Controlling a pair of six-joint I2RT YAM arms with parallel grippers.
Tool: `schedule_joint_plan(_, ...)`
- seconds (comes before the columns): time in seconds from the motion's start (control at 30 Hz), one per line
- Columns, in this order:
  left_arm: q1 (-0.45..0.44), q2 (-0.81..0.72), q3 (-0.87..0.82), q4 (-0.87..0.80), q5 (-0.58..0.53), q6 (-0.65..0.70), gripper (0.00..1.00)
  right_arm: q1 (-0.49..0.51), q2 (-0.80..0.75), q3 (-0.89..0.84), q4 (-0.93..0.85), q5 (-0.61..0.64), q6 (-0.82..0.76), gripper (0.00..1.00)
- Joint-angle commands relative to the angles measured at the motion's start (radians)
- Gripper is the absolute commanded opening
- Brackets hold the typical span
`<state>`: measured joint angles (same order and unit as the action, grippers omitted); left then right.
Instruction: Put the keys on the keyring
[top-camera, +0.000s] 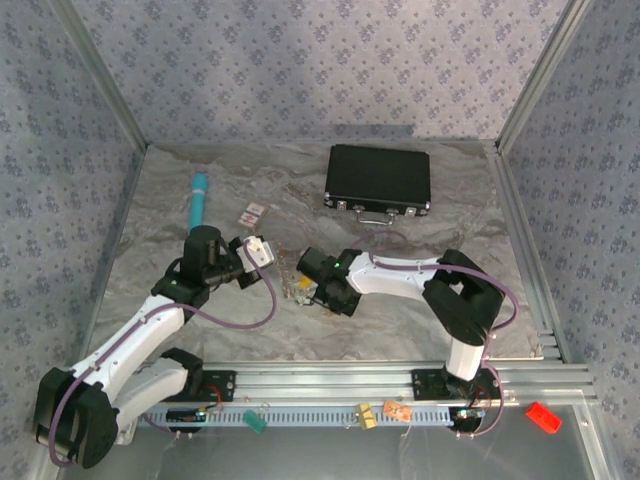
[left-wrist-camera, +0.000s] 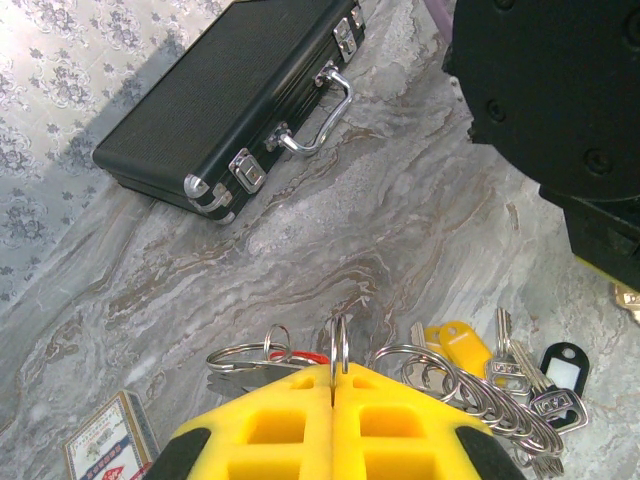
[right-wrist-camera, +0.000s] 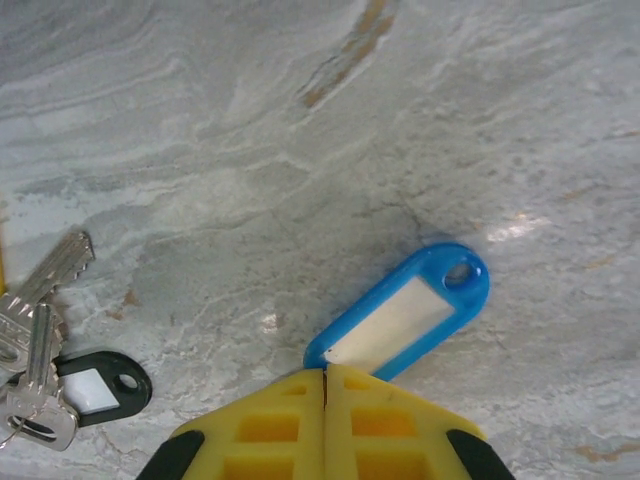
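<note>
Both clamped | left gripper (left-wrist-camera: 333, 372) pinching keyring (left-wrist-camera: 340, 330), black case (left-wrist-camera: 230, 90) beyond | right gripper (right-wrist-camera: 325, 377) shut beside blue key tag (right-wrist-camera: 400, 320)

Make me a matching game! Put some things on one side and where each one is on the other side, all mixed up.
Things:
1 blue key tag
2 keyring
3 black case
4 black key tag

Places:
A lying beside the silver keys
B pinched in the left fingers
C closed, near the back of the table
D lying by the right fingers

Pairs: 1-D, 2-B, 3-C, 4-A.
</note>
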<state>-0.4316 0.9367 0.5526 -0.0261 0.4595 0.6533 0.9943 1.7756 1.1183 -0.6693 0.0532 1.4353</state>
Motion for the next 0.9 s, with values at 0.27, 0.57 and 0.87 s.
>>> schedule_joint_plan(0.27, 0.007, -0.017, 0.001, 0.012, 0.034, -0.008, 0.0, -0.014, -0.108, -0.027, -0.067, 0.01, -0.36, 0.0)
schedule_joint_plan(0.57, -0.024, 0.001, 0.001, 0.0, 0.041, -0.007, 0.0, -0.1, -0.217, -0.113, -0.124, -0.009, -0.893, 0.0)
schedule_joint_plan(0.87, -0.031, 0.011, 0.001, 0.001, 0.041, -0.004, 0.0, -0.13, -0.145, -0.085, -0.16, 0.011, -1.08, 0.0)
